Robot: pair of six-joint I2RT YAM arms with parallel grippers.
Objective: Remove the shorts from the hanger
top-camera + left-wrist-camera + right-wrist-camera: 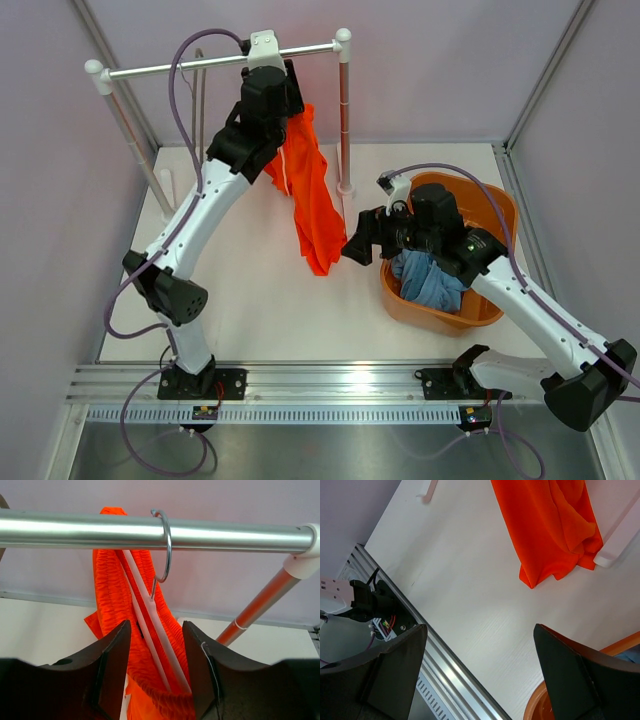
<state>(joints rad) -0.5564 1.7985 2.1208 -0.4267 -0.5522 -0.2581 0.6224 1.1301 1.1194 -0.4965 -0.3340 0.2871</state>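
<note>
1. Of the 2 pairs, 1 is done: the light blue shorts lie crumpled in the orange basket on my right side of the table.
2. The other pair is not yet off. The orange shorts hang from the white hanger, whose metal hook sits over the rail of the rack at the back.
3. My left gripper is up just under the rail, jaws roughly half apart, with 1 finger on each side of the gathered waistband and the hanger's arms. The cloth bunches between my fingers low in my wrist view, so I cannot tell whether the pads are pressing it or only standing beside it.
4. My right gripper is spread wide and holds nothing. It hovers over the table between the basket and the hanging hem, close to the hem but not touching it.
5. What I judge is left: slip the waistband off the hanger and get the orange pair down, probably into the basket with the blue pair.
6. The orange pair looks limp and thin. The elastic waist is ruched tight at the top, and the legs fall in long soft folds to a pointed lower corner that hangs free.
</note>
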